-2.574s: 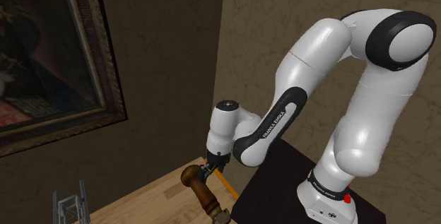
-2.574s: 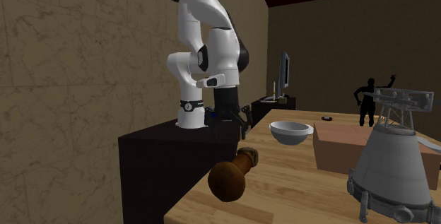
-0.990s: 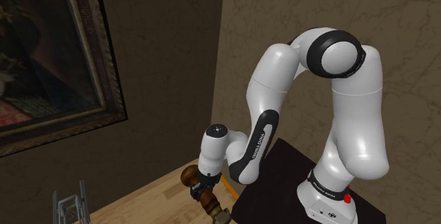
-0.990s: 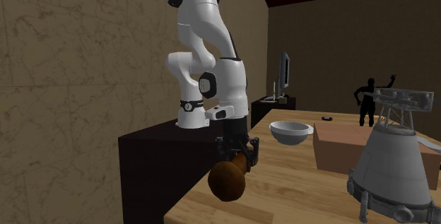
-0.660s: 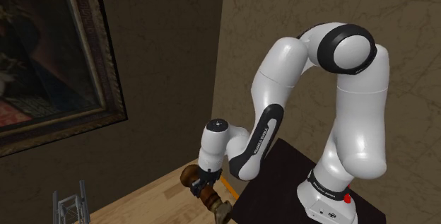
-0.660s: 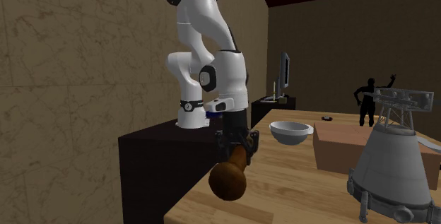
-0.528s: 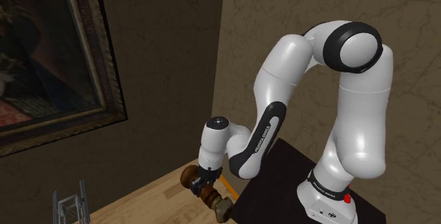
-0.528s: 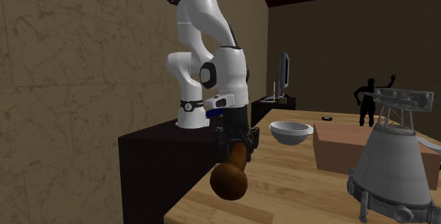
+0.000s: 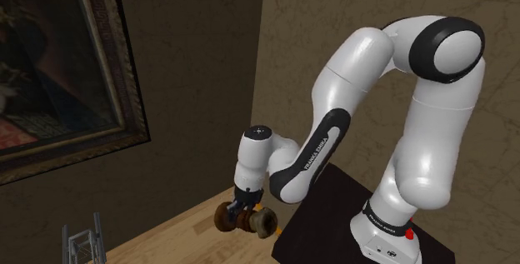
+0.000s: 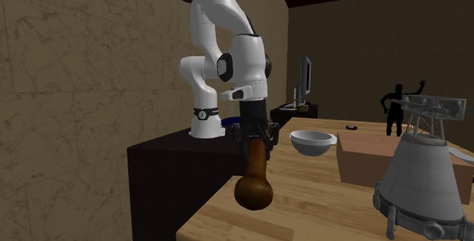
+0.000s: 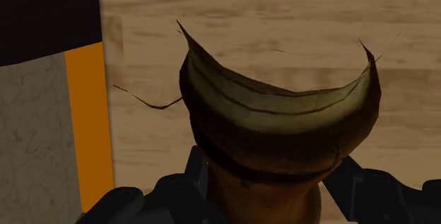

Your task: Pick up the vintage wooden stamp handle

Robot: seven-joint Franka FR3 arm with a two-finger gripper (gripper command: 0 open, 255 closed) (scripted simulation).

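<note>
The stamp handle (image 10: 254, 188) is a glossy dark brown, with an olive-tan banded flare. The gripper (image 10: 254, 134) around it is black. Below the gripper, the counter (image 10: 319, 201) shows pale, streaked wood grain, edged by an orange strip (image 11: 88, 116).

The stamp handle (image 10: 254, 179) is clasped in the end effector (image 10: 254, 135) over the worktop (image 10: 319, 205), just beside the stand (image 10: 171, 163); a bowl (image 10: 313, 142) is seen behind, a box (image 10: 363, 156) to the second exterior view's right of it.
</note>
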